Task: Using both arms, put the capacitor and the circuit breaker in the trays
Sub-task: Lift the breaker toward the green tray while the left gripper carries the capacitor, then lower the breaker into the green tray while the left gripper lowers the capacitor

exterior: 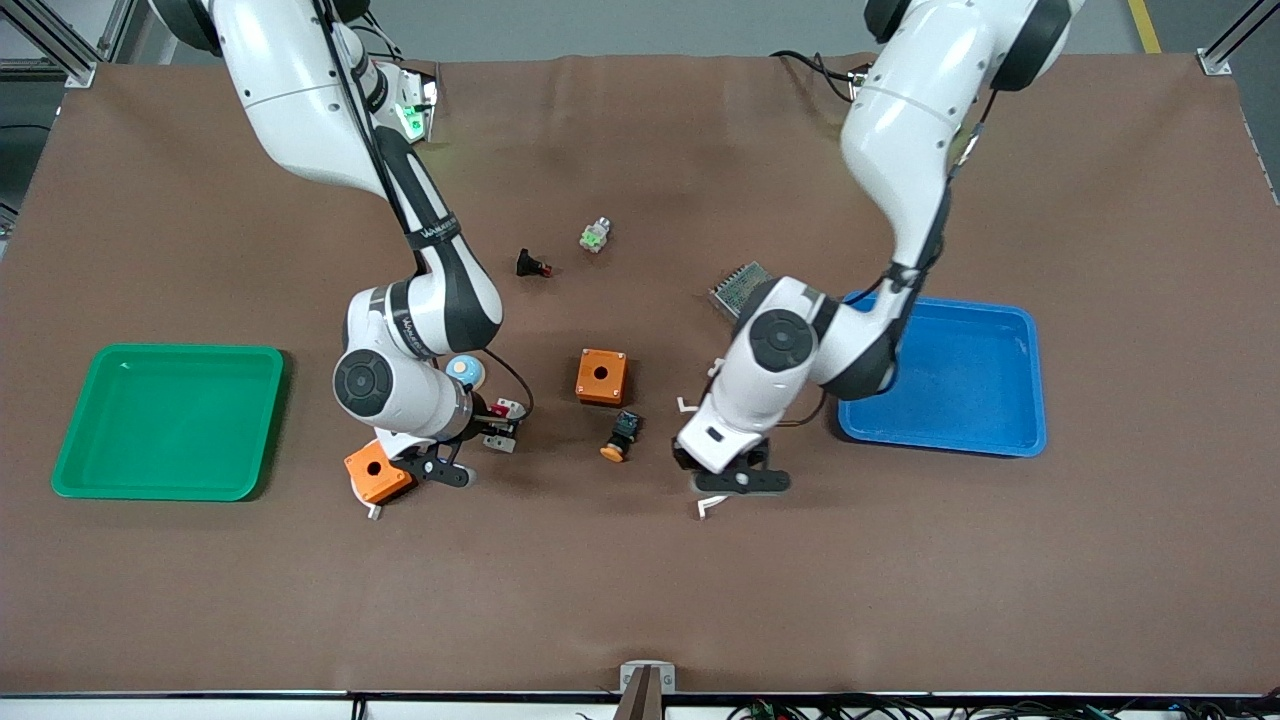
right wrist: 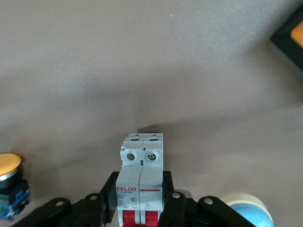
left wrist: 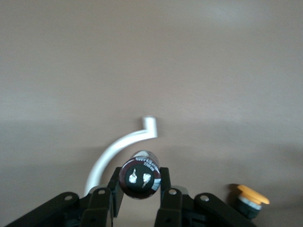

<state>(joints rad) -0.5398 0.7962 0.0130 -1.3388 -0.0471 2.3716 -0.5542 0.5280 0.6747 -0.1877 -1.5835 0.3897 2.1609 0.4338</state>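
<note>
Capacitor and breaker both clamped in the claws

Capacitor [left wrist: 140, 174] sits pinched between the left gripper's [exterior: 737, 482] fingers [left wrist: 169, 198], which are closed narrowly against its dark sides, its end with two metal tabs facing the wrist camera. That claw is low over bare brown table [exterior: 900, 580], near the front camera, with a curved white strip [left wrist: 113, 153] lying just beside it. A black push-button with an orange cap [exterior: 619, 437] lies a little farther back. The right gripper [exterior: 497, 425], over the table beside an orange box [exterior: 376, 472], is clamped on the circuit breaker [right wrist: 141, 182], fingers [right wrist: 171, 208] pressed to its two side faces. Farther off, a second orange box [exterior: 602, 376] sits mid-table.
</note>
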